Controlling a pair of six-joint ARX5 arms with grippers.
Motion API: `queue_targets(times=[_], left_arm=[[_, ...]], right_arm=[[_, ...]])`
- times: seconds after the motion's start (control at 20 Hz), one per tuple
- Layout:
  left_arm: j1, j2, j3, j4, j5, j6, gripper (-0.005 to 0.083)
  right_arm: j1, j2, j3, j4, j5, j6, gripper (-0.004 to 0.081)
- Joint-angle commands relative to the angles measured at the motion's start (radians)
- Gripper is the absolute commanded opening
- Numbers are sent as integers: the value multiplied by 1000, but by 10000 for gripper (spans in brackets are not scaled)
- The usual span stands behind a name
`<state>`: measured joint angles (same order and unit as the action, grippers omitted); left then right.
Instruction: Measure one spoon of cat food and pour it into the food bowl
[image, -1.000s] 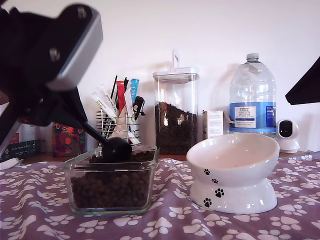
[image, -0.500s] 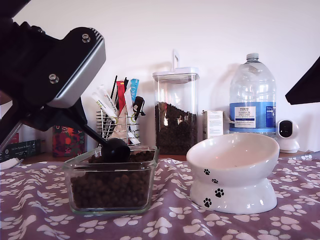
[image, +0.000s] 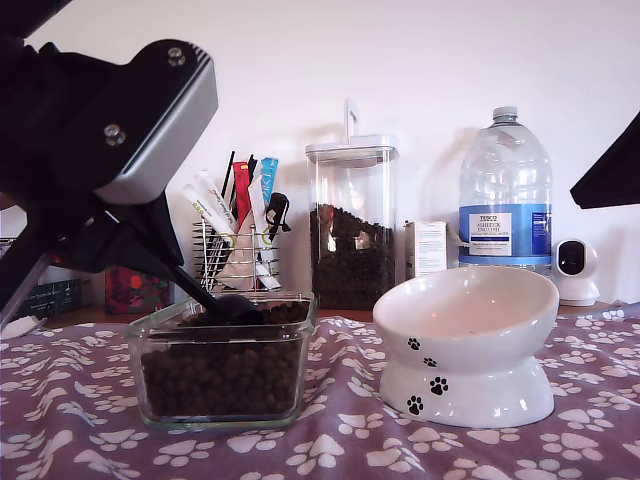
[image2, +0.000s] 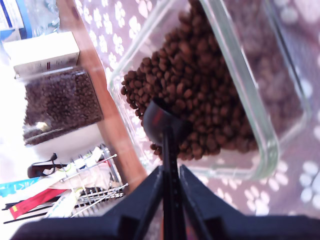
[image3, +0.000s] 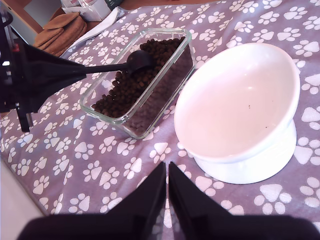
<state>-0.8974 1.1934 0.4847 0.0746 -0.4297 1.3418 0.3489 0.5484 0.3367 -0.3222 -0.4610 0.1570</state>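
The food bowl (image: 470, 340) sits empty on the counter at the exterior view's right; it looks heavy, smooth and breakable. Left of it, the glass container (image: 222, 365) holds the cat food (image2: 200, 80), light and loose, easy to spill. My first gripper (image2: 170, 187) pinches the spoon (image2: 162, 125) by its thin stiff handle, cup in the kibble. My second gripper (image3: 167, 192) hangs with jaws pressed together.
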Motion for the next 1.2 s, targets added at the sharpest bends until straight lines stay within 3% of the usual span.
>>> queue_targets(times=[0.0, 0.65, 1.15], left_arm=[[-22, 10, -11, -12, 10, -58, -20], [-51, 9, 23, -113, -19, -617, -20], [-50, 9, 60, -217, 90, -956, -20]], right_arm=[[4, 5, 6, 12, 0, 0, -12], [4, 5, 6, 11, 0, 0, -12], [4, 5, 6, 6, -1, 0, -12]])
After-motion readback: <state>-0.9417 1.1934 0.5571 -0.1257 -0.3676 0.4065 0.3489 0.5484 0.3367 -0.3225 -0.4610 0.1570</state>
